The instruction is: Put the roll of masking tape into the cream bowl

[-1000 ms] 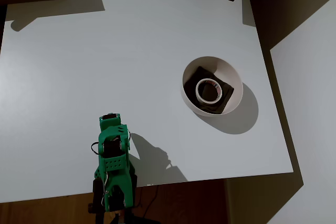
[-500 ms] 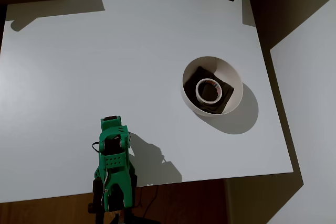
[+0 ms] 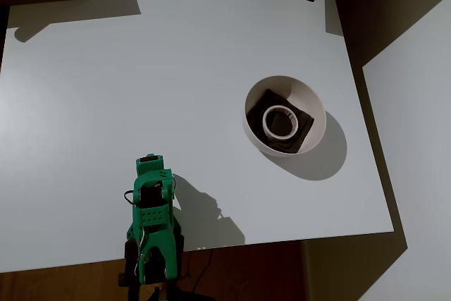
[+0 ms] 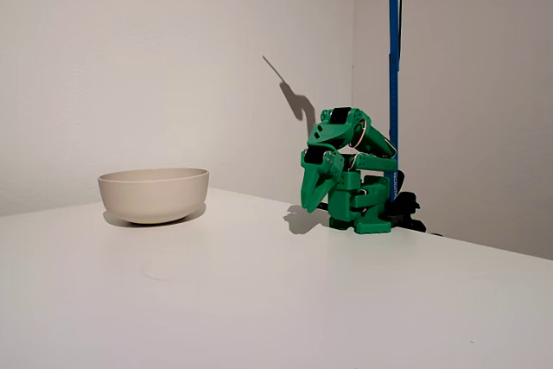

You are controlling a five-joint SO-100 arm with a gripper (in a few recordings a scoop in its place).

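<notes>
The roll of masking tape [image 3: 280,121] lies flat on the dark pad inside the cream bowl [image 3: 314,107] on the white worktop [image 3: 141,89]. The green arm is folded at the worktop's edge, well apart; its pincer [image 4: 314,199] points down, looking closed.

The counter [image 3: 141,68] lies bare and open between the folded green arm [image 3: 151,223] at its near edge and the cream bowl [image 3: 317,114], well apart on the right in the overhead view. The bowl's wall is the one raised obstacle; its mouth is open above the roll of masking tape [image 3: 280,121] inside.
</notes>
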